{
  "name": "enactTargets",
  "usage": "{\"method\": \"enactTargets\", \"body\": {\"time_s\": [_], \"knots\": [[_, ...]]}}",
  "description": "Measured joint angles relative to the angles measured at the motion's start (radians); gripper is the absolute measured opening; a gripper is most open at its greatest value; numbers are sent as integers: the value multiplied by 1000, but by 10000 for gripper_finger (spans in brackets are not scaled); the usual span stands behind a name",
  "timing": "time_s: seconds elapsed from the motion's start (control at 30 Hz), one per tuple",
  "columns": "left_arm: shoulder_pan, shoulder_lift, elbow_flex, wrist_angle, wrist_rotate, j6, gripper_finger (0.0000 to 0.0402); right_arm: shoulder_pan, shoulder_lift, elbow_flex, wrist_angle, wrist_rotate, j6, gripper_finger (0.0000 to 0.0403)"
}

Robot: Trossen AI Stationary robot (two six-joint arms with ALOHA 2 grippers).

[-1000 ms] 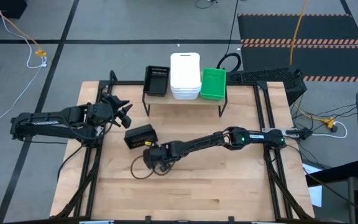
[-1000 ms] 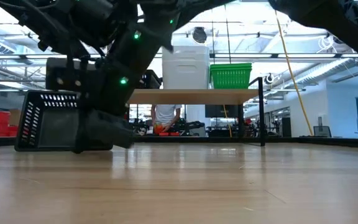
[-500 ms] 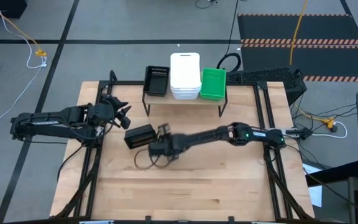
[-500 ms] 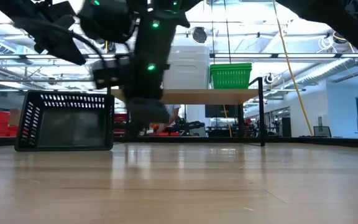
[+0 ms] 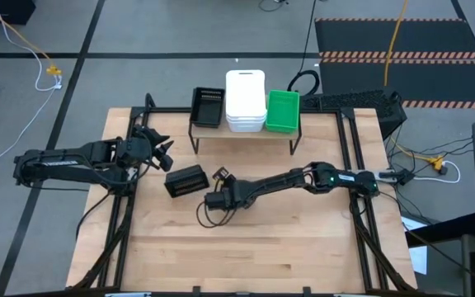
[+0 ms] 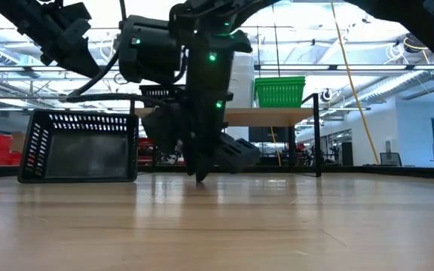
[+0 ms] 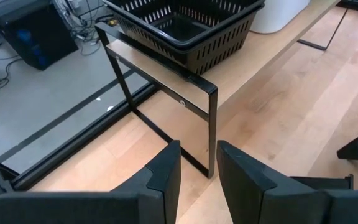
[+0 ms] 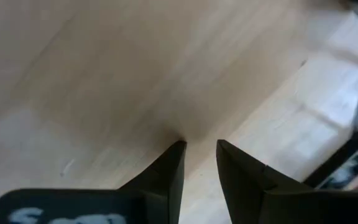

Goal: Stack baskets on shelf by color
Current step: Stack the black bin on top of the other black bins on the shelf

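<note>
- Still loose on the counter (image 5: 303, 247): one black mesh basket (image 5: 186, 181), lying tipped on its side just at 9 o'clock of the right pincer (image 5: 221, 176), near but apart from it.
- Already up on the shelf (image 5: 246, 134), at 12 o'clock of that loose basket: black basket stack (image 5: 208, 106) at the shelf's 9 o'clock end, white basket stack (image 5: 246, 100) in the middle, green basket stack (image 5: 283, 110) at the 3 o'clock end.
- Right pincer (image 8: 199, 148): low over bare wood, tips pointing down almost to the counter, fingers only a narrow slit apart, nothing held between them.
- Left pincer (image 5: 160, 149): hanging near the shelf's 9 o'clock leg, fingers (image 7: 160, 177) a small gap apart, empty, seemingly waiting; black stack plainly ahead of it in the left wrist view.
- Step judged in hand: fetching the last black basket, with white and green apparently done.
- Next move, as a guess: swing toward 9 o'clock, widen the fingers enough to take one mesh wall or the rim, close, lift, turn the basket upright, then carry toward 12 o'clock and nest it on the black stack.
- Worth minding: basket on its side, so a grip on the upper wall may let it swing; thin mesh likely to flex.
</note>
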Motion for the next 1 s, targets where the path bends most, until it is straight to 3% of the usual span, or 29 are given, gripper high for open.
{"method": "enactTargets", "body": {"time_s": [0.3,0.4,0.7,1.0], "knots": [[0,0,0,-10,0,-6,106,5,1,-171,288,210,-112,93],[0,0,0,-10,0,-6,106,2,4,-183,295,203,-187,93],[0,0,0,-13,0,-1,106,67,4,-186,521,350,-600,93],[0,0,0,-48,-1,1,106,74,9,-188,787,326,-923,93]]}}
